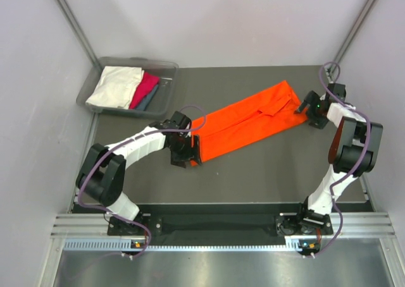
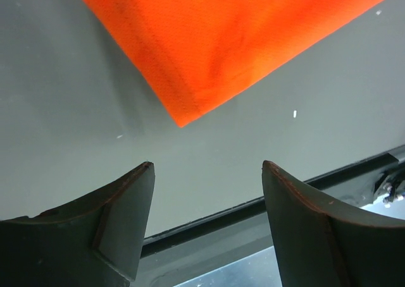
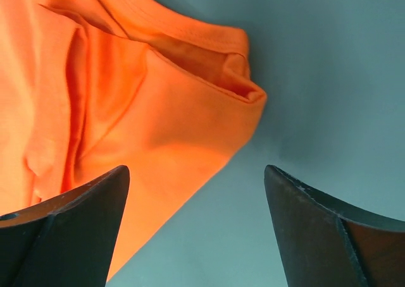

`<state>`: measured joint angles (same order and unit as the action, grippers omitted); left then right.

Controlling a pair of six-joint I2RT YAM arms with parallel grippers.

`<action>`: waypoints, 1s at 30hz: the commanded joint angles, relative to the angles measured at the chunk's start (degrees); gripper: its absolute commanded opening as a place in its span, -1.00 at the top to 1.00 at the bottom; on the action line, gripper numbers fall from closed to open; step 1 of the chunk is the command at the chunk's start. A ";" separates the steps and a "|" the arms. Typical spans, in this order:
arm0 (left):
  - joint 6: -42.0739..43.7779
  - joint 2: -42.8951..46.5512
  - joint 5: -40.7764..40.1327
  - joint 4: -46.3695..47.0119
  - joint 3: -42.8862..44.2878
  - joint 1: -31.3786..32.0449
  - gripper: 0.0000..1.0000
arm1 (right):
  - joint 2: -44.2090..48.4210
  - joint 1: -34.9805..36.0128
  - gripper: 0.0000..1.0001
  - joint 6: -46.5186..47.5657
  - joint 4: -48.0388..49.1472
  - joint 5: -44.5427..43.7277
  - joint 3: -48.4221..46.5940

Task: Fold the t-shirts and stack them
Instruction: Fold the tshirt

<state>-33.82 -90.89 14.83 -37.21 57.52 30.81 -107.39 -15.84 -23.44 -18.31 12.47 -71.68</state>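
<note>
A bright orange t-shirt (image 1: 247,121) lies folded into a long strip, slanting across the dark table from lower left to upper right. My left gripper (image 1: 187,153) stands open at the strip's lower left end; in the left wrist view the shirt's corner (image 2: 183,113) lies just ahead of the empty gap (image 2: 207,167). My right gripper (image 1: 305,115) is open at the strip's upper right end. The right wrist view shows the collar end (image 3: 190,78) lying ahead and left of the gap (image 3: 196,170), with nothing held. Cream-white (image 1: 115,86), magenta-pink (image 1: 145,88) and teal-grey (image 1: 148,100) t-shirts lie in the bin.
A grey plastic bin (image 1: 168,72) stands at the back left corner of the table. White walls enclose the table on the left, back and right. A metal rail (image 1: 215,227) runs along the near edge by the arm bases.
</note>
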 commanded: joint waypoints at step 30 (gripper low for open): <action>-8.71 -7.46 -3.76 13.30 -4.34 -0.22 0.99 | -4.05 -0.34 0.41 -0.55 11.53 4.32 -0.04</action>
<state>-41.85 -96.90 11.60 -26.87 54.28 30.48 -110.59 -15.92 -23.49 -11.31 15.92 -71.66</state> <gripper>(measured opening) 0.058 0.329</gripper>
